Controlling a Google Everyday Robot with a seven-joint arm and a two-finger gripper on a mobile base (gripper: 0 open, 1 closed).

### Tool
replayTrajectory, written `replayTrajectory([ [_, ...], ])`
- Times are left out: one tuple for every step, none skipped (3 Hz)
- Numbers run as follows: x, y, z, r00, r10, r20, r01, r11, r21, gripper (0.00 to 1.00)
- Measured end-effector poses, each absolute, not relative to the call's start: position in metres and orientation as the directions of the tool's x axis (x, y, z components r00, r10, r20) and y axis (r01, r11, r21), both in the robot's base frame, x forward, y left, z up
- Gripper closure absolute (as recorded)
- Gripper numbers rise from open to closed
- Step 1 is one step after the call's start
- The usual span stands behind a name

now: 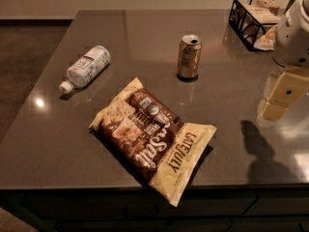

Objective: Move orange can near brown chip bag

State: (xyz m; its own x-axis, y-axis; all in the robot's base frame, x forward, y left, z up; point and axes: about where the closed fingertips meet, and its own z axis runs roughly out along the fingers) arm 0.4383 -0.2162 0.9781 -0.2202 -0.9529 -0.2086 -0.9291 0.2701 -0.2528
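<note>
The orange can (189, 56) stands upright on the dark bench (58, 144), towards the back edge and a little right of the middle. Its silver top shows a dark opening, and what is inside cannot be seen. The brown chip bag (153, 138) lies flat and sealed at the front edge, well apart from the can, with one cream corner hanging just over that edge. A white plastic bottle (86, 67) lies on its side near the left edge, capped, the cap pointing to the front left corner. A black wire basket (240, 19) sits at the back right corner and holds pale flat packets. The gripper (282, 94) hangs over the right edge of the bench, apart from the can; how the jaws stand cannot be told
</note>
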Motion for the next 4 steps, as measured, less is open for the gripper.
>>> replayTrajectory([
  [0.438,-0.216,0.978,-0.220,-0.953,-0.209,-0.929,0.270,-0.253,0.00],
  [0.448,-0.214,0.981,-0.229,-0.946,-0.228,-0.923,0.285,-0.257,0.00],
  [0.467,-0.210,0.979,-0.243,-0.933,-0.263,-0.918,0.310,-0.249,0.00],
  [0.491,-0.208,0.978,-0.266,-0.915,-0.304,-0.907,0.344,-0.242,0.00],
])
